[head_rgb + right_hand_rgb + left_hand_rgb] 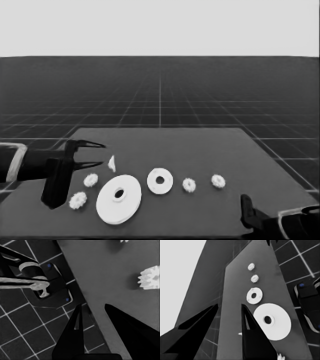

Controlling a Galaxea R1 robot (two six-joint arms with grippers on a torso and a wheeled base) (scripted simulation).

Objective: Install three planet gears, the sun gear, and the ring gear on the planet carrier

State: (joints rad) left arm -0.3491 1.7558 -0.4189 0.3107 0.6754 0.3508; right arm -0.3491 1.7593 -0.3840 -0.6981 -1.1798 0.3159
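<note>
- Four small toothed gears, all loose on the tabletop and none mounted: one (90,180) and another (78,200) toward the left end, two more (189,185) (218,181) right of centre.
- Smaller round part (160,181) flat near the middle of the tabletop, bare on top, centre hole open.
- Larger round part (119,199) just left of it toward the front edge, close beside but apparently not touching; not stacked on anything.
- Thin white piece (112,163) farther back, off the left gripper's fingertips.
- Judged progress: nothing installed yet. All four gears left to seat on the smaller round part, then the larger round part to cap them.
- Left gripper (97,154) parked over the tabletop's left end, fingers spread well apart and empty. Same gap plain in the left wrist view, wedges wide with bare tabletop between.
- Right gripper (93,305) waiting at the front right corner, fingers apart, nothing between them but table edge and floor grid.
- Hidden or cut off: only a sliver of the thin white piece (240,334) beside a left finger in the left wrist view; one gear (281,356) clipped there at the picture's edge; one gear (150,277) cropped in the right wrist view, plus a scrap of a second.
- Right gripper itself barely readable in the head view, only a dark stub at the lower right.
- Dark machinery with blue lights (50,285) past the table edge, no part of the work.
</note>
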